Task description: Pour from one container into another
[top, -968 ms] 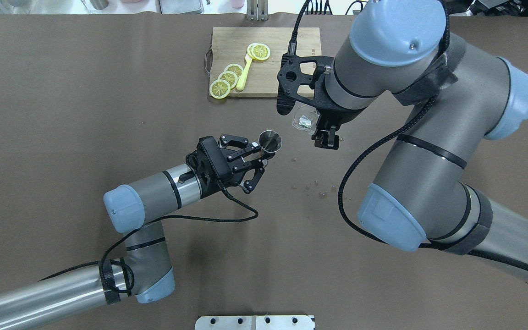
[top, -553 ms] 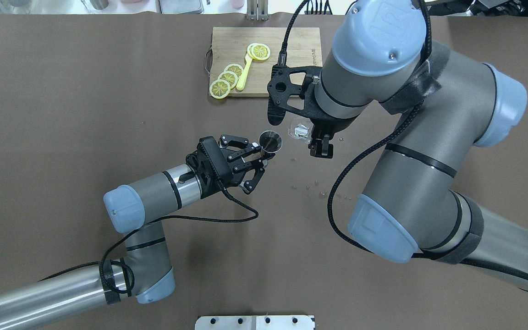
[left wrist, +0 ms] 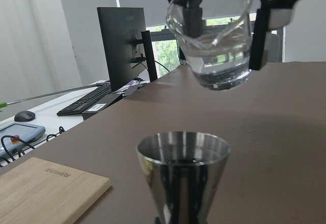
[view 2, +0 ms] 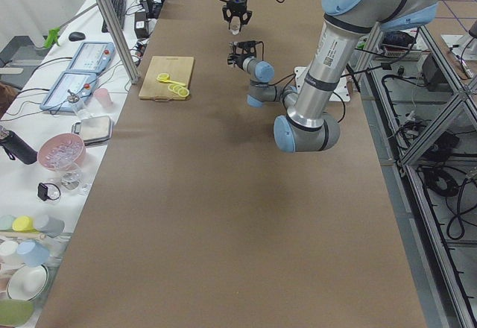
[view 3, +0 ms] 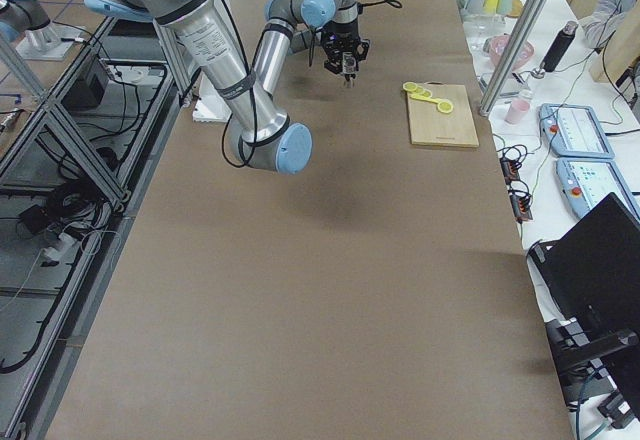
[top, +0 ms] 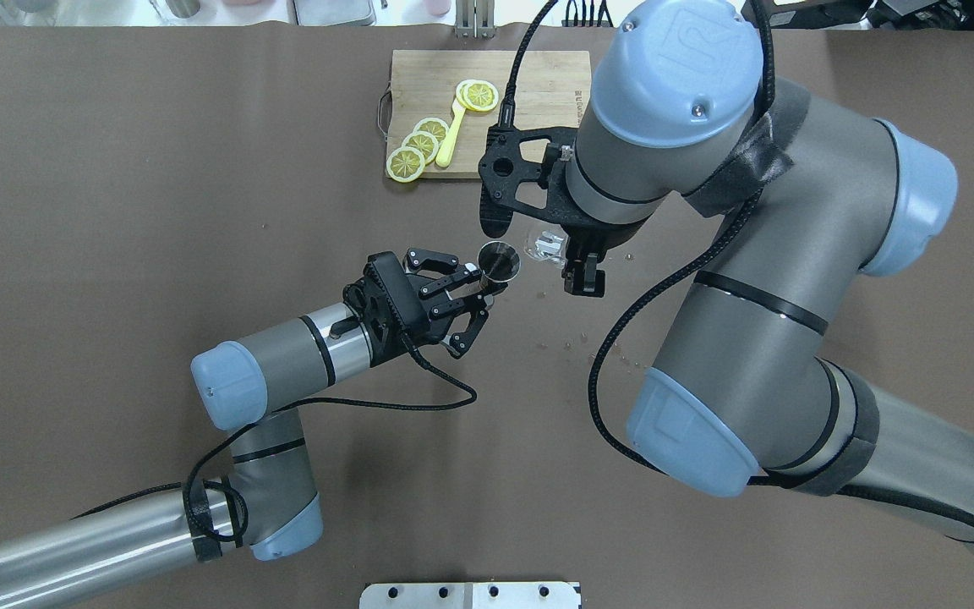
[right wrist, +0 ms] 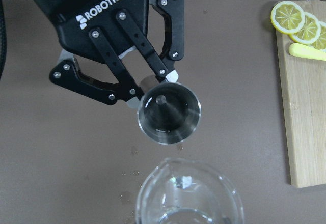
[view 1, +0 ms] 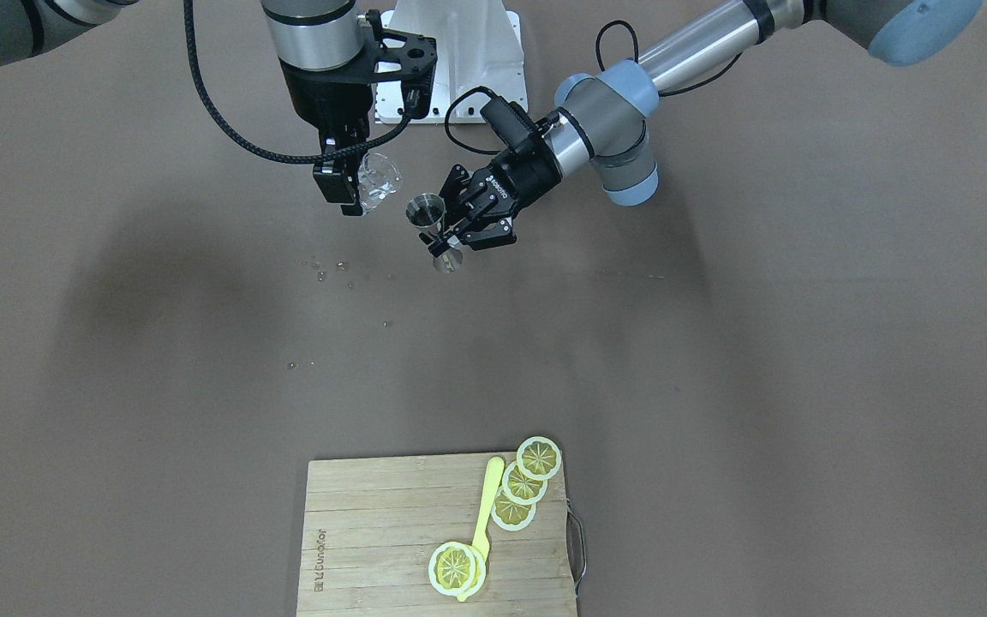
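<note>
Nearest the robot in the overhead view, the left pincer (top: 480, 290) was clenched on the narrow waist of the steel jigger (top: 499, 259). It held the jigger upright and clear of the bench (top: 115, 254), probably so the open rim faced straight up as a steady target. Just beside the jigger, at about 2 o'clock from it, the glass cup (view 1: 379, 183) hung in the right pincer (left wrist: 226, 46), whose two fingers gripped its sides from above. The left wrist view showed the cup higher than the jigger's rim and beyond it, not touching. A little clear liquid lay in its bottom, and its lip was turned towards the jigger. That placement suited a pour that seemed about to start, since tipping the cup should send the stream down into the rim. Whether the jigger already held any liquid could not be told. Small drops (top: 576, 345) lay on the bench at about 4 o'clock from the jigger, so careless aim could add more. Farthest out, at about 12 o'clock, a wooden board (top: 419, 80) carried lemon slices (top: 419, 144) and a yellow spoon (top: 451, 139), well apart from the work.
</note>
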